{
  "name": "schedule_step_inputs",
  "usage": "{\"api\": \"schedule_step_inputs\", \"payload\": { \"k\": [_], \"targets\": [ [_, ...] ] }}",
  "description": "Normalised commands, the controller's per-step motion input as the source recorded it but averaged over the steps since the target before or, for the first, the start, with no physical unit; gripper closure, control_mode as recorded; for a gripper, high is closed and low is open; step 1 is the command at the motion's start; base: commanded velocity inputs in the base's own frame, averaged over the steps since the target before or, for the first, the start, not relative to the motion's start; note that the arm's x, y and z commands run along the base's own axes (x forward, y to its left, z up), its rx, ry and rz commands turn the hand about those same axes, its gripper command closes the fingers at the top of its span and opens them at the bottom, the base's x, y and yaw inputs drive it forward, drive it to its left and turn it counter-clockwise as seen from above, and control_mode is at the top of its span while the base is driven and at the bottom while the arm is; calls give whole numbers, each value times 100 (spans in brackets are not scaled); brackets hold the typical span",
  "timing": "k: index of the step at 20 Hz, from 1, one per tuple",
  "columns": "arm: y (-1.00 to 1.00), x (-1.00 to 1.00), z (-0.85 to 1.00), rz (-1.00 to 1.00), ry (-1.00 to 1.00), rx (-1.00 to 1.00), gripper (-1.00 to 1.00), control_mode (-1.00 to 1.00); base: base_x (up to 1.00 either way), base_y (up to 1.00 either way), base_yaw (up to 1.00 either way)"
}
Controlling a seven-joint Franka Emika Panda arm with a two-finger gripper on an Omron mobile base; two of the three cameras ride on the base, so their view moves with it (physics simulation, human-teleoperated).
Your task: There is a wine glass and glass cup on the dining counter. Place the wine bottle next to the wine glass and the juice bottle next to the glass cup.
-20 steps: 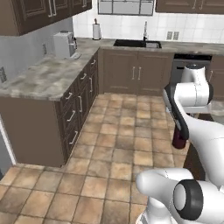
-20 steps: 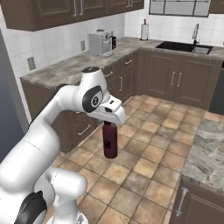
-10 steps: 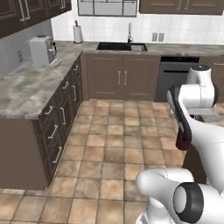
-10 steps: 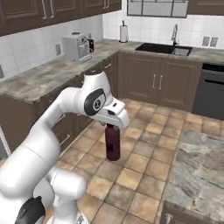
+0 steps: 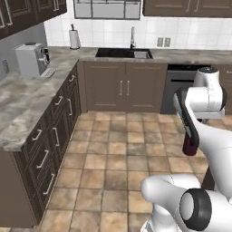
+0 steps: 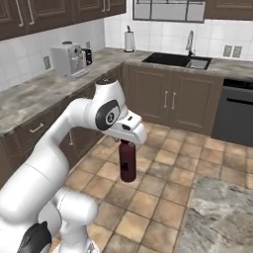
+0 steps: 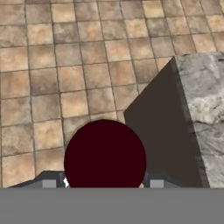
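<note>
My gripper is shut on the neck of the juice bottle, a stout dark-red bottle hanging upright above the tiled floor. In the left base view the juice bottle peeks out behind my forearm. The hand view looks straight down on the juice bottle as a dark round disc between the fingers of the gripper. A corner of the dining counter, marbled grey stone, lies low at the right; in the hand view the dining counter sits just right of the bottle. The wine glass, glass cup and wine bottle are out of view.
Dark brown cabinets with a marbled top run along the left wall, carrying a coffee machine. A sink, a paper towel roll and a dishwasher line the back wall. Open tiled floor spreads between them.
The whole scene has shifted left in both base views, so the base has turned or driven. The bottle stays in the gripper in the same pose. More of the dining counter shows.
</note>
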Motion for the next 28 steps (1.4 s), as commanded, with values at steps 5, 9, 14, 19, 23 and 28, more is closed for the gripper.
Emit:
{"api": "schedule_step_inputs", "payload": {
  "k": [5, 9, 14, 19, 23, 28],
  "targets": [
    [0, 0, 0, 0, 0, 0, 100, 100, 87, 4, -5],
    [0, 0, 0, 0, 0, 0, 100, 100, 84, 4, -11],
    [0, 0, 0, 0, 0, 0, 100, 100, 62, 9, -40],
    [0, 0, 0, 0, 0, 0, 100, 100, 38, 19, -67],
    [0, 0, 0, 0, 0, 0, 100, 100, 47, 24, -59],
    [0, 0, 0, 0, 0, 0, 100, 100, 58, 29, -47]
  ]
}}
